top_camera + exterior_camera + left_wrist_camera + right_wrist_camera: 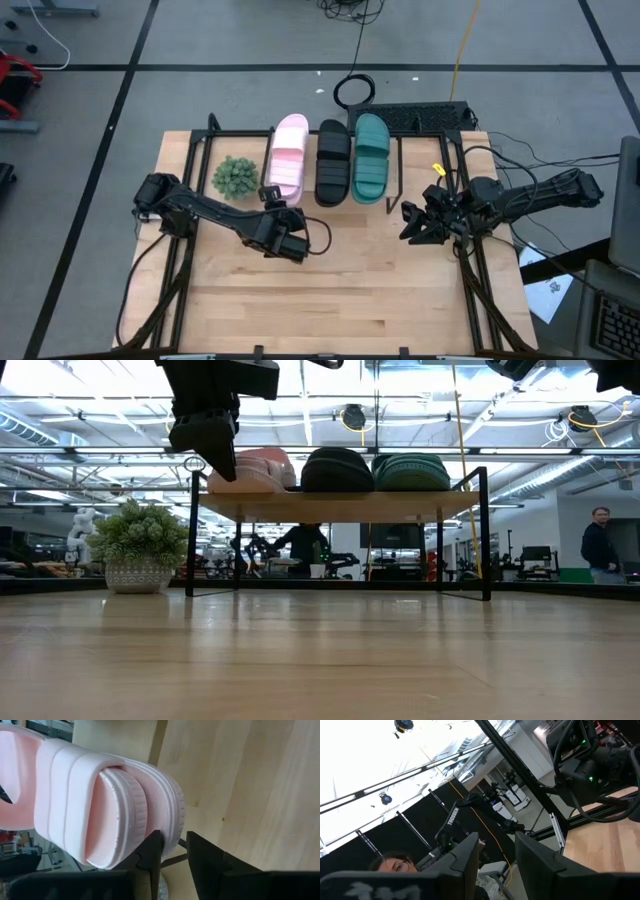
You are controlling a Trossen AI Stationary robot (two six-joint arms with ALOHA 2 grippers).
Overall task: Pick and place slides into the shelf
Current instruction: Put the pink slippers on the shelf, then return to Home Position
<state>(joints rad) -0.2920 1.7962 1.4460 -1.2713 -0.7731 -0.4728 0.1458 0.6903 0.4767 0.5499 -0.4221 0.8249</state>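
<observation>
All three pairs of slides lie side by side, soles down, on the shelf (340, 506): pale pink (288, 155), black (333, 160) and teal (370, 155). In the low view they show as pink (258, 468), black (337, 470) and teal (412, 471). My left gripper (271, 196) is open with a narrow gap, right at the pink slides' near end (150, 795). My right gripper (412, 222) is open over the table's right part, apart from the shelf. My left gripper (173, 842) comes at the near end of the pink slides from the table's near side. One finger (152, 847) stands against the sole's rim (172, 827). Nothing lies between the fingers, and I cannot tell whether that finger touches the rim.
A small potted plant (235, 177) stands on the table left of the shelf, close to my left arm. The shelf's black metal legs (487, 535) reach down to the tabletop. Bare wood (350, 290) stretches toward the near edge. Cables lie at the right edge.
</observation>
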